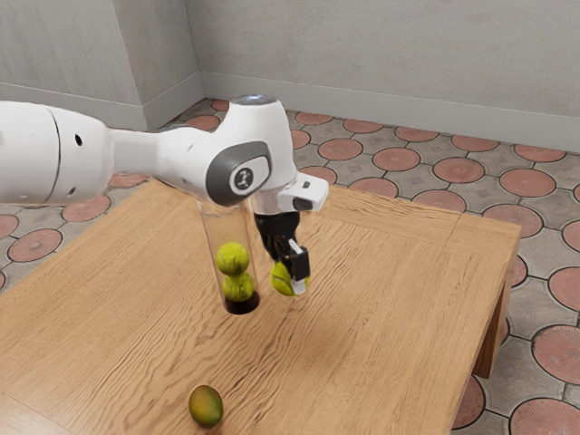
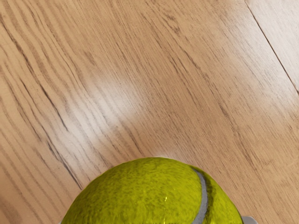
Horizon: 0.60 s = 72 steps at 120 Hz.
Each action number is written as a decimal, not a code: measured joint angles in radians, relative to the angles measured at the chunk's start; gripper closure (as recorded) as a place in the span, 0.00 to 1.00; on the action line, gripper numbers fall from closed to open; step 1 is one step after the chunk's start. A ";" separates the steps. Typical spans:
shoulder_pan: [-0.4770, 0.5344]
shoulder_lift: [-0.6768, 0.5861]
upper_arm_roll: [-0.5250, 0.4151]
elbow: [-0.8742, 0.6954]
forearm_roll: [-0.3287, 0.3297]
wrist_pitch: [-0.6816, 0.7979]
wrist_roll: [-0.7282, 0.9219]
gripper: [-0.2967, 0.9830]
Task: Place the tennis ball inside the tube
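Two yellow-green balls [image 1: 233,259] sit one on top of the other inside our clear tube [image 1: 215,243], which stands on the wooden table [image 1: 381,299] just left of the middle of the exterior view, its dark base [image 1: 242,303] lowest. Our arm [image 1: 163,154] comes in from the upper left of that frame, passing in front of the tube's top, so we can't make out the rim.

We have the tennis ball [image 1: 280,277] in our gripper [image 1: 292,279], near the centre of the exterior view, on the right side of the tube and outside it. Our fingers [image 1: 298,261] are closed around that ball, one on each side. We can't tell whether its underside touches the wood.

Down in the lower left part of the exterior view, we have a green and orange fruit [image 1: 206,406] on the tabletop, well apart from the tube. Behind the table we see a floor [image 1: 453,170] of round reddish tiles, and a grey wall [image 1: 381,54] across the top. In the wrist view, our ball bulges up at the lower edge, its pale seam towards the lower right, with wood grain above it.
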 joint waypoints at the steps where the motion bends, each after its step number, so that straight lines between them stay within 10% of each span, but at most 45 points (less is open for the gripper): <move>1: 0.000 -0.001 0.001 0.009 0.001 -0.006 0.000 0.55; 72: 0.029 -0.053 0.144 0.343 0.159 -0.328 -0.006 0.55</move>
